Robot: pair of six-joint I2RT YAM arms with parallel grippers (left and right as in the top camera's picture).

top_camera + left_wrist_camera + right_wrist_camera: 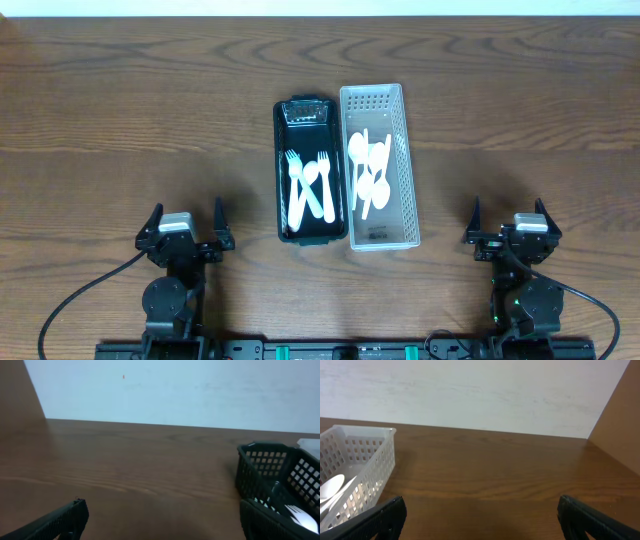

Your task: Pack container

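A black basket (281,170) sits mid-table with white plastic forks (310,186) and a spoon in it. Touching its right side is a white basket (405,170) holding several white spoons (368,170). My left gripper (186,232) is open and empty near the front left, well left of the black basket (265,472). My right gripper (512,228) is open and empty near the front right, well right of the white basket (367,460). A fork tip (300,516) shows in the left wrist view and spoon bowls (332,485) in the right wrist view.
A wall with holes stands at the far end of the black basket. Bare wooden tabletop (120,130) surrounds both baskets. A pale wall (175,390) stands behind the table's far edge.
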